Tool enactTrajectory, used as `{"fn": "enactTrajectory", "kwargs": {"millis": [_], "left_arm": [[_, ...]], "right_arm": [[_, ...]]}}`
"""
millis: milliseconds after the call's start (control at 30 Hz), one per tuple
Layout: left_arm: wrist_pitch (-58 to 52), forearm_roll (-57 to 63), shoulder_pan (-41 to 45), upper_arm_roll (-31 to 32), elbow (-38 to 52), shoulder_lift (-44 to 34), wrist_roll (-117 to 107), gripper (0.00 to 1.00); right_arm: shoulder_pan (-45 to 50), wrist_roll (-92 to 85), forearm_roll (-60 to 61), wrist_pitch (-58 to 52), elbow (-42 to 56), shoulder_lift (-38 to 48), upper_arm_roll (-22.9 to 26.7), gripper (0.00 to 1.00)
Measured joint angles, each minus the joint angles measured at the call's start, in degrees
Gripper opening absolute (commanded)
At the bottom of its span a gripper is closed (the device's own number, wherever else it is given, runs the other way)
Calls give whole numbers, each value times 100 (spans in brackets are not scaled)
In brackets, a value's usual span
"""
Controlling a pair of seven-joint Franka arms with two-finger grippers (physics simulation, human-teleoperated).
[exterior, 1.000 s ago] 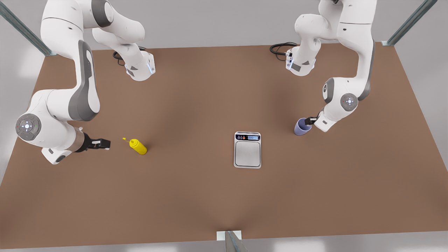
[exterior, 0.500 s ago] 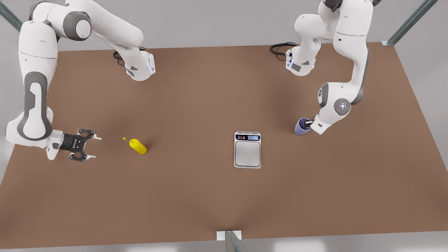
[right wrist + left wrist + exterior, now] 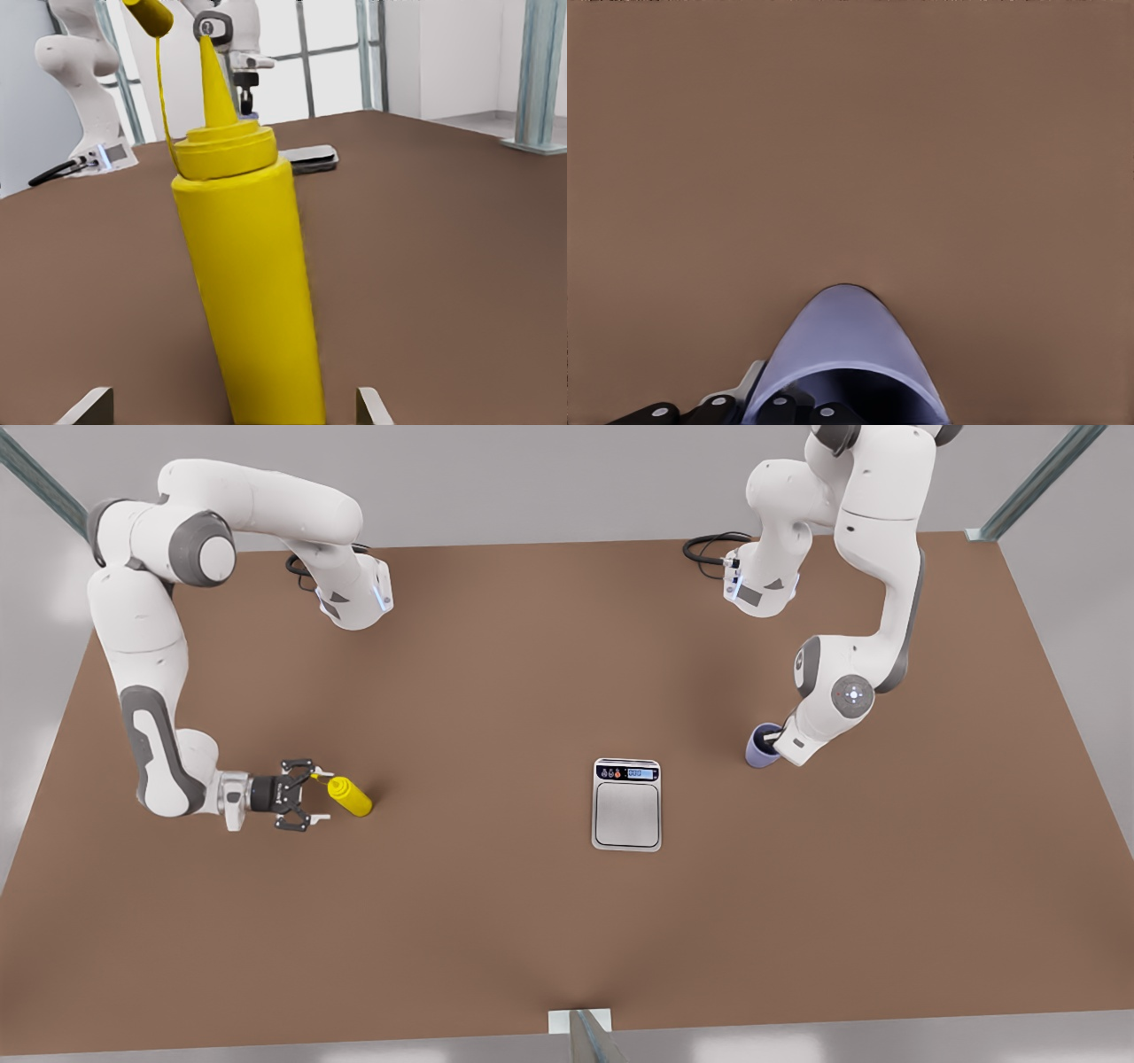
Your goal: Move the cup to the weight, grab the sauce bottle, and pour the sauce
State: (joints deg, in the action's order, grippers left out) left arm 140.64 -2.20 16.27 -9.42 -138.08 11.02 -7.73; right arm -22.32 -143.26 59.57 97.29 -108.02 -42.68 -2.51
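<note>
The yellow sauce bottle [image 3: 351,796] stands upright on the brown table at the front view's left. My right gripper [image 3: 321,798] is low and level beside it, open, with the bottle [image 3: 248,292] just ahead of its two fingertips [image 3: 89,405]. The lavender cup [image 3: 760,751] stands at the front view's right. My left gripper [image 3: 778,735] comes down onto the cup's rim and is shut on its wall [image 3: 842,336]. The silver weight [image 3: 626,804] lies flat between the bottle and the cup, with nothing on its platform.
Both arm bases [image 3: 354,598] [image 3: 760,584] sit at the table's far edge with black cables beside them. Metal frame posts [image 3: 1032,483] stand at the far corners. A small bracket [image 3: 580,1020] is at the near edge.
My right gripper swung in low toward the bottle, turned and opened, ending right beside it. My left arm lowered a little onto the cup's rim. The cup, the bottle and the weight stayed put.
</note>
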Motion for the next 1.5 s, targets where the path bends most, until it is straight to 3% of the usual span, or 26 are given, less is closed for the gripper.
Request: {"fn": "enactTrajectory", "kwargs": {"millis": [267, 567, 600, 633, 833, 1067, 1367, 1467, 1500], "left_arm": [[-28, 139, 168, 267, 225, 31, -461, 21], [-333, -86, 910, 284, 1182, 451, -1645, 21], [-357, -119, 1002, 290, 1343, 557, -1807, 21], [-450, -143, 1030, 290, 1440, 567, -1892, 21], [-772, -274, 1103, 613, 2000, 773, -2532, 21], [-1272, -549, 1457, 907, 3598, 1761, -3825, 21], [-1124, -656, 1862, 907, 4175, 2343, -4573, 21], [-1123, -714, 1853, 898, 4184, 2343, -4518, 49], [-1127, -752, 1853, 890, 4184, 2343, -4493, 71]], "right_arm": [[166, -121, 124, 1, 9, -126, -12, 100], [289, -158, 362, 18, 71, -184, -214, 100], [294, -153, 362, 18, 71, -188, -214, 78], [340, -150, 378, 18, 71, -188, -215, 69], [351, -157, 415, 18, 104, -222, -206, 63], [342, -157, 414, 10, 150, -241, -206, 58], [285, -44, 413, -67, 239, -220, -206, 57], [271, 635, 344, -217, 672, -50, -158, 57], [281, 982, 143, -219, 972, 76, -105, 57]]}}
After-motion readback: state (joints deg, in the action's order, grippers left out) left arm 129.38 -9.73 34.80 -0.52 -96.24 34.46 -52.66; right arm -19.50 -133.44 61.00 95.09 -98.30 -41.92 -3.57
